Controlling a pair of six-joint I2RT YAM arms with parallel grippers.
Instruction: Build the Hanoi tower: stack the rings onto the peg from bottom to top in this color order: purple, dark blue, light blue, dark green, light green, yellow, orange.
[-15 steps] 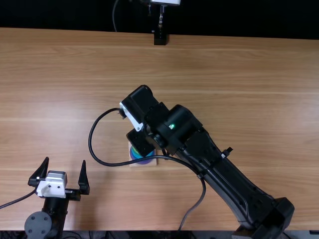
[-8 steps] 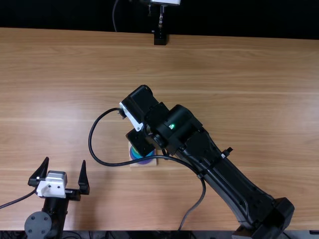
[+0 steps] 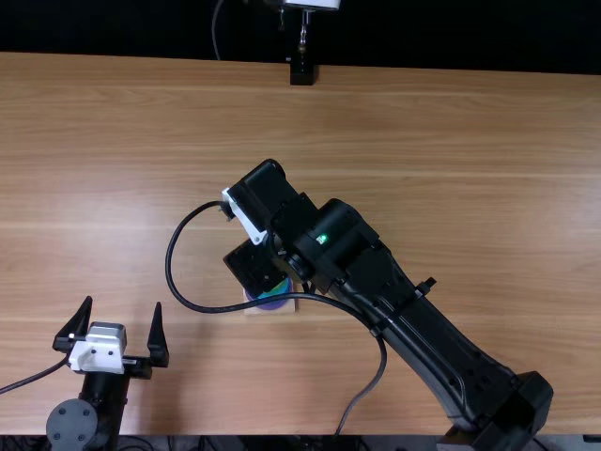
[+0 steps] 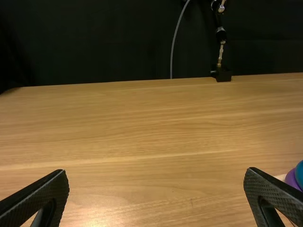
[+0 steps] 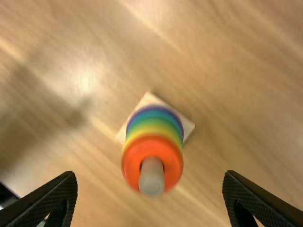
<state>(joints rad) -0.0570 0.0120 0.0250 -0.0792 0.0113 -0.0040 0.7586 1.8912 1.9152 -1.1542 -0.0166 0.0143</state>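
Right arm (image 3: 432, 348): matte black, long straight link, chunky rounded housings toward the far end. Small green light (image 3: 322, 239) on one housing. Pale metal bracket (image 3: 246, 221) at the wrist, square-cornered black block (image 3: 252, 269) near it. Thick black cable (image 3: 170, 268) in a wide loop on the left side; small black knob (image 3: 426, 286) on the link.

Left arm (image 3: 105, 399): black too — round grey cap (image 3: 72, 425) at the near end, silver-white bracket (image 3: 98, 349) with small dark holes, thin black cable (image 3: 36, 378) off its left. Left gripper (image 3: 124, 302) has black, tapered fingers — fine crosshatch texture on the pads (image 4: 275, 191). Right arm's fingers (image 5: 52, 195): black, ridged edges.
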